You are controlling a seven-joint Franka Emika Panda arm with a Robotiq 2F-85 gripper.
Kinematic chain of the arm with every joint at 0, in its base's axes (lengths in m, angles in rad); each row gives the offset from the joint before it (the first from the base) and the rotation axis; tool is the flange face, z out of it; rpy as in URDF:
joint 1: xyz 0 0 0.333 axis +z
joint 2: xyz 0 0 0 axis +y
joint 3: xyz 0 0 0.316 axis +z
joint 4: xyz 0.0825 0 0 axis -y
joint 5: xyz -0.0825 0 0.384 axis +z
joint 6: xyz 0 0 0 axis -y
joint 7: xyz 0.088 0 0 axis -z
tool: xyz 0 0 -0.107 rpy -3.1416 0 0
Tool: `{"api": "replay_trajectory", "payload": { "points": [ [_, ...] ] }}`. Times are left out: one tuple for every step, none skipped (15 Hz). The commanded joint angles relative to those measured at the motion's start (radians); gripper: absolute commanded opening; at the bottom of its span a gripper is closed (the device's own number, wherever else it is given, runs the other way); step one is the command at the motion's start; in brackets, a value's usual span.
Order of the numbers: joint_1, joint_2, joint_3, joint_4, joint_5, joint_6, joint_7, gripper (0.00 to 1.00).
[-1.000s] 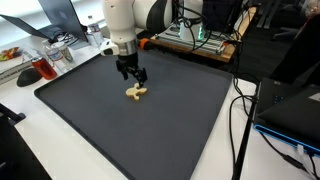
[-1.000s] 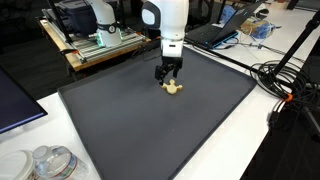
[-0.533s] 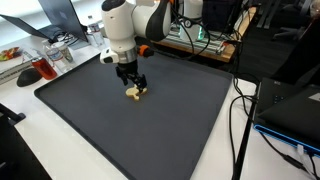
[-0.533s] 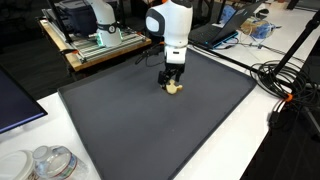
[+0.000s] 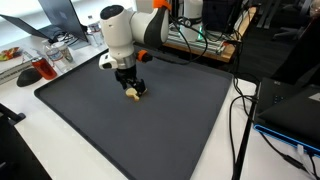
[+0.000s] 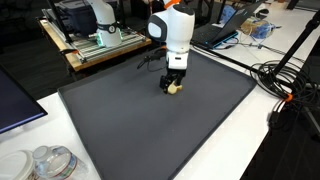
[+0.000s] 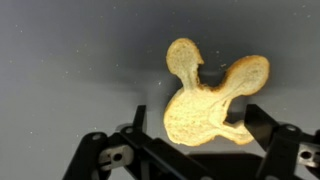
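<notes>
Fingers of the hand (image 7: 195, 128) stood wide apart, one on each side of a tan piece of bread with two ear-like lobes, and gripped nothing. In both exterior views the hand (image 5: 130, 86) (image 6: 173, 82) hung low over the bread, which lay flat on a dark mat (image 5: 160, 130) toward its far side. The mat covered a white bench (image 5: 35, 140), with black cables (image 5: 240, 110) beside it.

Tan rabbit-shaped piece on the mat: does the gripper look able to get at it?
Likely yes: the open gripper hangs right over the tan piece, its fingers on either side, with the piece between them on the dark mat.
</notes>
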Motion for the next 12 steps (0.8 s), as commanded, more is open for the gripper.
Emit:
{"api": "replay_trajectory", "payload": {
  "points": [
    [-0.006, 0.009, 0.003, 0.01, 0.016, -0.009, -0.022, 1.0],
    [-0.006, 0.008, 0.002, 0.008, 0.015, -0.011, -0.021, 1.0],
    [-0.009, 0.008, 0.004, 0.007, 0.018, -0.011, -0.024, 1.0],
    [-0.01, 0.009, 0.005, 0.007, 0.018, -0.008, -0.024, 1.0],
    [-0.009, 0.011, 0.005, 0.006, 0.017, -0.004, -0.025, 1.0],
    [-0.011, 0.013, 0.007, 0.007, 0.017, 0.0, -0.029, 1.0],
    [-0.009, 0.016, 0.006, 0.008, 0.014, 0.002, -0.031, 1.0],
    [-0.008, 0.019, 0.006, 0.008, 0.011, 0.003, -0.034, 0.81],
    [-0.008, 0.021, 0.005, 0.009, 0.01, 0.001, -0.037, 0.72],
    [-0.008, 0.023, 0.007, 0.009, 0.01, 0.004, -0.041, 0.66],
    [-0.006, 0.023, 0.009, 0.009, 0.01, 0.006, -0.042, 0.57],
    [-0.005, 0.022, 0.011, 0.009, 0.009, 0.006, -0.044, 0.51]
  ]
}}
